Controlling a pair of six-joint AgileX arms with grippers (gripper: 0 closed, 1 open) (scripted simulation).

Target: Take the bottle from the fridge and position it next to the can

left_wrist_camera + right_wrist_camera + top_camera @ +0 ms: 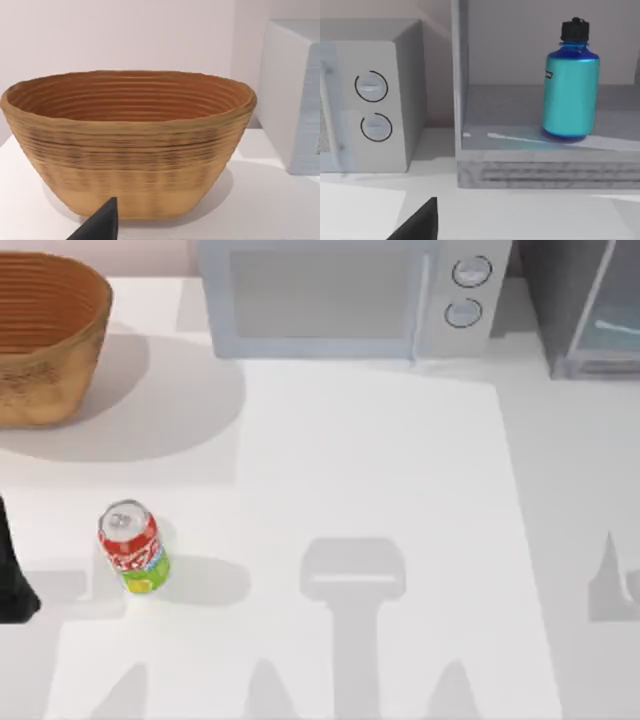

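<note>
Bottle (pixel 570 85): stood upright on the floor inside the fridge, cyan body, black cap on top, well apart from the right gripper, seen in the right wrist view.
Fridge (pixel 590 310): sat at the back right corner of the table; door open, bottle inside in view of the right wrist camera; pale frame post (pixel 460 75) stood between bottle and microwave.
Can (pixel 132 547): stood upright near the front left of the table, red with a green-yellow band, silver top up; far across the table from the fridge.
Microwave (pixel 350 295): sat at the back middle, just left of the fridge, two round knobs (pixel 466 292) on its right side, door shut.
Basket (pixel 45 335): woven brown, sat at the back left corner, open side up; looked bare inside in the left wrist view.
Table (pixel 380 470): white; the middle lay between can and fridge.
In the way: nothing stood between the open fridge front and the right wrist camera.
Right gripper (pixel 417 222): just a dark fingertip seen, low in front of the fridge, touching nothing; open or closed could not be told.
Left gripper (pixel 100 225): dark fingertip seen, near the basket, touching nothing; open or closed could not be told.
Left arm (pixel 12 580): dark piece at the left edge of the table, beside the can.
</note>
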